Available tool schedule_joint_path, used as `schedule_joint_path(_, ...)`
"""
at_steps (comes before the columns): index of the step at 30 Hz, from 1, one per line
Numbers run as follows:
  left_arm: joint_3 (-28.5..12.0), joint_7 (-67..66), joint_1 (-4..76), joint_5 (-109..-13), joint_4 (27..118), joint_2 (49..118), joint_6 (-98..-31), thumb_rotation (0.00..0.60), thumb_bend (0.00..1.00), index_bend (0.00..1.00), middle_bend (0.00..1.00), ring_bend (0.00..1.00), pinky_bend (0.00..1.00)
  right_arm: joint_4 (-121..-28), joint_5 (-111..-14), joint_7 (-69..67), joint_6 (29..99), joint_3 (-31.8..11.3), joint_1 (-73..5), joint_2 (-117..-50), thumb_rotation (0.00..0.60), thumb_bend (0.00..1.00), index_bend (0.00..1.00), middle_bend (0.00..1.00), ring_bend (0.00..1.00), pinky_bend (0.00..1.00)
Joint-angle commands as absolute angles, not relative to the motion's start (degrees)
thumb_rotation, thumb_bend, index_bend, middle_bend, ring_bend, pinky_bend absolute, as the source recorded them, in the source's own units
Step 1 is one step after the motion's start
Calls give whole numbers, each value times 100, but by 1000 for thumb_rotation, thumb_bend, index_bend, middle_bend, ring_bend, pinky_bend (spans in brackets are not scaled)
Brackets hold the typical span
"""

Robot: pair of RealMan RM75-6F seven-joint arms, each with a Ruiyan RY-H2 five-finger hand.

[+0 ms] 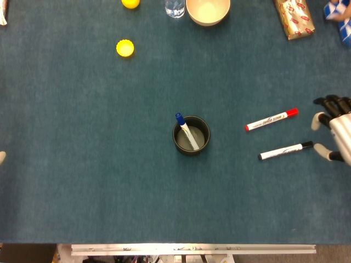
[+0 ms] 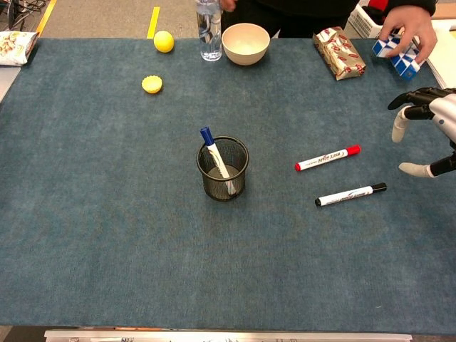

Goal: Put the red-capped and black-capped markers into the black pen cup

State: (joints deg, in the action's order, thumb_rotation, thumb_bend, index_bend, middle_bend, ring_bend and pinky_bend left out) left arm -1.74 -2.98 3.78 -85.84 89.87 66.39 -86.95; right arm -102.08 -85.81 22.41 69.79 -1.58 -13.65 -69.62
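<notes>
Your right hand (image 2: 427, 135) sits at the right edge of the bench (image 2: 107, 214) with its fingers spread and nothing in them, just beyond the cap ends of both markers. In the head view only a pale tip shows at the far left edge, so you cannot tell how your left hand is set. The red-capped marker (image 2: 327, 158) and the black-capped marker (image 2: 350, 194) are slim white barrels lying flat and nearly parallel, caps toward your right hand, the red one farther from you. The black pen cup (image 2: 223, 168) is a round wire-mesh cylinder standing upright near the middle, well to the left of the markers, with a blue-capped marker (image 2: 216, 159) leaning inside it. The bench is covered in a dull blue felt-like cloth, with bare cloth between the markers and the cup. Along the far edge stand a cream bowl (image 2: 245, 43), a clear bottle (image 2: 208, 25), a yellow ball (image 2: 164, 41), a yellow ridged cap (image 2: 151, 85) and a wrapped packet (image 2: 340, 53); a person's hand (image 2: 406, 25) holds a blue-and-white puzzle (image 2: 396, 55) at the far right corner.
</notes>
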Motion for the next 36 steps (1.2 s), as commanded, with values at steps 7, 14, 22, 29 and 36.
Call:
schedule_joint_path(7, -176, -278, 388, -8613, 8968, 6652, -8678, 600, 91, 463, 445, 395, 549, -10030, -8496, 2484, 6823, -25, -1450, -7279, 600, 203, 504, 231, 168, 216)
schedule_joint_path(14, -168, -266, 378, -8593, 8953, 6664, -8653, 600, 91, 463, 445, 395, 549, -9746, -8461, 2591, 6786, 50, -1473, -7558, 600, 204, 504, 231, 168, 216)
schedule_joint_path(22, -165, -224, 368, -8593, 8917, 6686, -8651, 600, 91, 463, 446, 395, 549, -9548, -8411, 2722, 6657, 121, -1541, -7776, 600, 208, 504, 231, 168, 209)
schedule_joint_path(29, -156, -183, 356, -8569, 8863, 6710, -8625, 600, 91, 463, 446, 396, 549, -9350, -8320, 2896, 6528, 159, -1611, -7943, 600, 234, 504, 226, 166, 202)
schedule_joint_path(36, -157, -161, 349, -8561, 8826, 6732, -8618, 600, 91, 463, 446, 396, 549, -9211, -8223, 3004, 6401, 175, -1688, -8107, 600, 293, 504, 216, 159, 188)
